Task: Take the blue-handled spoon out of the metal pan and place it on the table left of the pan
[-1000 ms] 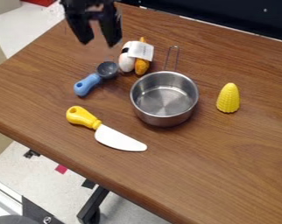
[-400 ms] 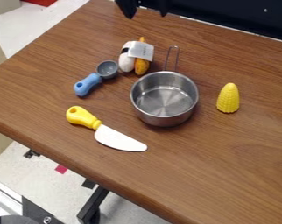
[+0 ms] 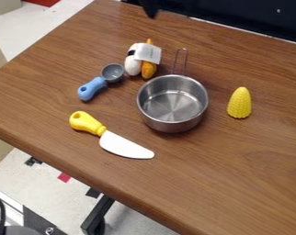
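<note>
A wooden table (image 3: 236, 174) is filling most of the frame. Near its middle, a metal pan (image 3: 170, 123) is sitting with its wire handle (image 3: 186, 58) pointing toward the top. Any low sweep from above could be snagging that loop and dragging or tipping the pan. Lower left of it, a toy knife (image 3: 124, 146) is lying flat, its blade slanting toward the lower right. At the top edge, left of center, the black gripper (image 3: 150, 9) is hanging; whether its jaws are clenched, released or grasping anything, I cannot tell. Below it, a white-and-orange toy food bundle (image 3: 133, 66) is resting upper left of the pan, between the handle and a blue-handled scoop (image 3: 95, 87); a wide or off-center descent could be bumping all 3. Right of the pan, 1 yellow toy corn (image 3: 239, 104) is standing tip up; a sideways nudge could be toppling it.
</note>
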You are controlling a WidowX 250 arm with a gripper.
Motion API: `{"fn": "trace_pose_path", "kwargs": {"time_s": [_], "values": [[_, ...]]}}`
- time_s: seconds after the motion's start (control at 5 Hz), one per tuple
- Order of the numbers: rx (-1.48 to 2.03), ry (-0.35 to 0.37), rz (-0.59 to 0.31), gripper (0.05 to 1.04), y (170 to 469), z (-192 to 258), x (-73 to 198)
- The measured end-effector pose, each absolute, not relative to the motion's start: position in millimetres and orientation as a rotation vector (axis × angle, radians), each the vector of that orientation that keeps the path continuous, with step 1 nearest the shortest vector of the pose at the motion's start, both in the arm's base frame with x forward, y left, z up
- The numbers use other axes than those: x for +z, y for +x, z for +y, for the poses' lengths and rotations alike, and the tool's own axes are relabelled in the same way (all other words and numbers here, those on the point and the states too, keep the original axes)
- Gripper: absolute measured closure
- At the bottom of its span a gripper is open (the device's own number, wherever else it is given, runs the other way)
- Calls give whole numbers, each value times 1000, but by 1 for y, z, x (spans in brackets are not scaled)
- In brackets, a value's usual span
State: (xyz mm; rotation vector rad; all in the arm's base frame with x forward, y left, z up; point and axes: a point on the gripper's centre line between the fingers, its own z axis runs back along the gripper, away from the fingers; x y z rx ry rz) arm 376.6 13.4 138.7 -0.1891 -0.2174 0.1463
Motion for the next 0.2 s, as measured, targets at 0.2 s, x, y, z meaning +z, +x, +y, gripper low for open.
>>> {"fn": "trace_pose_path", "kwargs": {"time_s": [0.2], "values": [[147, -139, -232, 83, 380, -2, 134]]}}
